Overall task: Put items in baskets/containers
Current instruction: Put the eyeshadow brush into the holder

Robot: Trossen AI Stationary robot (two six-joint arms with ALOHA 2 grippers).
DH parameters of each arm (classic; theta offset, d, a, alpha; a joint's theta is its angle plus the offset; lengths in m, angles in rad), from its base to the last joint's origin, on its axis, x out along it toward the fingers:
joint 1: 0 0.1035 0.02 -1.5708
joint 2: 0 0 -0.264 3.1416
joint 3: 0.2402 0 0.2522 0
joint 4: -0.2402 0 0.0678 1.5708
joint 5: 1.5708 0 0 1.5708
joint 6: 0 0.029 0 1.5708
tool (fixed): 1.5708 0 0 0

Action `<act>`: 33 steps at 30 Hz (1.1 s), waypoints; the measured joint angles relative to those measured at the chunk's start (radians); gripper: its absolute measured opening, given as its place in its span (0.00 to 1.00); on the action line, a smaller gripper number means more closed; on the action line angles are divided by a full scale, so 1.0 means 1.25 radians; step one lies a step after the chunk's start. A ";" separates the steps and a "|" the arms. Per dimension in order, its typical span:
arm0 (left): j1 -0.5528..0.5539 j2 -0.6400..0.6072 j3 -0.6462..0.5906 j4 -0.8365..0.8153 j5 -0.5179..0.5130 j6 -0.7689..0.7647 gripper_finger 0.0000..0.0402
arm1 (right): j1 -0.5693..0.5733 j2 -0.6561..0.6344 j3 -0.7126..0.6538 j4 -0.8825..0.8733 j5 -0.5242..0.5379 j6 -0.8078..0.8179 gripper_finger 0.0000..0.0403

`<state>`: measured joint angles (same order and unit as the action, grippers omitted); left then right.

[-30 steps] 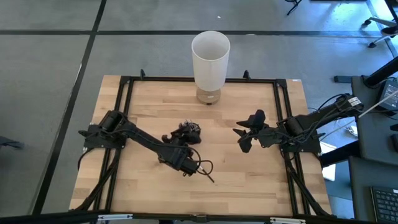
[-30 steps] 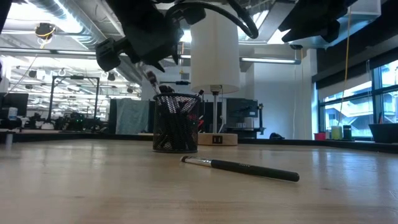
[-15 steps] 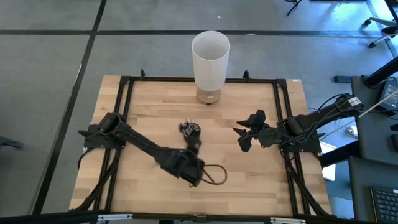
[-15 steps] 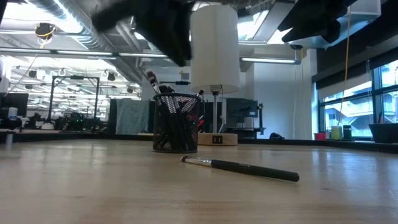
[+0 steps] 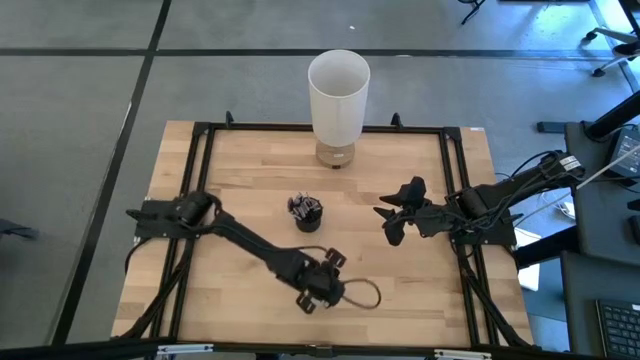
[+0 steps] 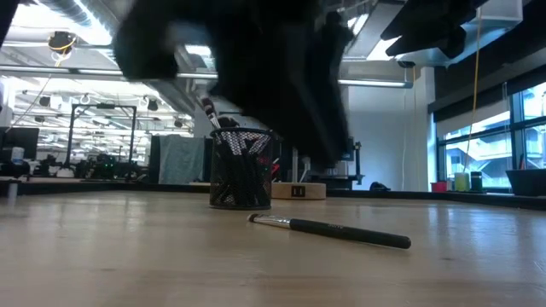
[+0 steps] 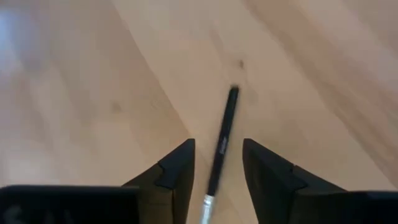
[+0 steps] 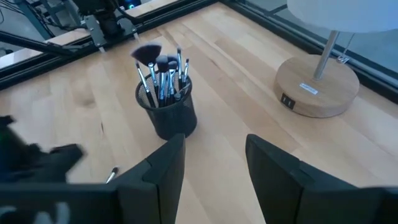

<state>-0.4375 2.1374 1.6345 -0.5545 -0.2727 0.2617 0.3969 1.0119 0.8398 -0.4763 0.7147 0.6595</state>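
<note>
One dark-handled brush with a pale ferrule [image 6: 328,230] lies flat on the table near the near-middle. In the left wrist view the brush [image 7: 222,140] lies below and between the open fingers of my left gripper [image 7: 217,171], which hovers over it [image 5: 322,283] without touching. The small dark mesh cup [image 5: 306,213] [image 6: 241,168] stands upright at the table's middle with several brushes standing in it [image 8: 163,74]. My right gripper [image 5: 392,222] [image 8: 214,162] waits open, right of the cup.
A tall white cylinder on a round wooden base [image 5: 338,95] [image 8: 317,93] stands at the far edge's middle. Black frame rails [image 5: 200,180] run along the table's sides. A cable loop [image 5: 365,293] hangs beside the left wrist. Bare wood lies all around the lone brush.
My left gripper has left the cup, swinging toward the near edge and to the right until it stands above the lone brush, and it has come lower. The cup, its brushes and the lone brush have stayed put.
</note>
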 joint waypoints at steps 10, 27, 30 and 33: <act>0.079 0.016 0.000 -0.053 0.164 -0.114 0.38 | 0.000 0.000 0.000 -0.001 -0.001 -0.010 0.42; 0.049 0.058 0.002 -0.098 0.082 -0.016 0.18 | 0.000 0.000 0.000 -0.006 -0.009 -0.005 0.42; 0.050 0.059 0.002 -0.098 0.084 -0.027 0.15 | 0.000 0.000 0.000 -0.006 -0.013 -0.004 0.42; 0.050 0.059 0.002 -0.098 0.092 -0.031 0.13 | 0.000 0.000 0.000 -0.006 -0.015 -0.004 0.42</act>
<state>-0.3753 2.2112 1.6367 -0.6773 -0.1574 0.2229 0.3969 1.0119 0.8402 -0.4843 0.6960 0.6541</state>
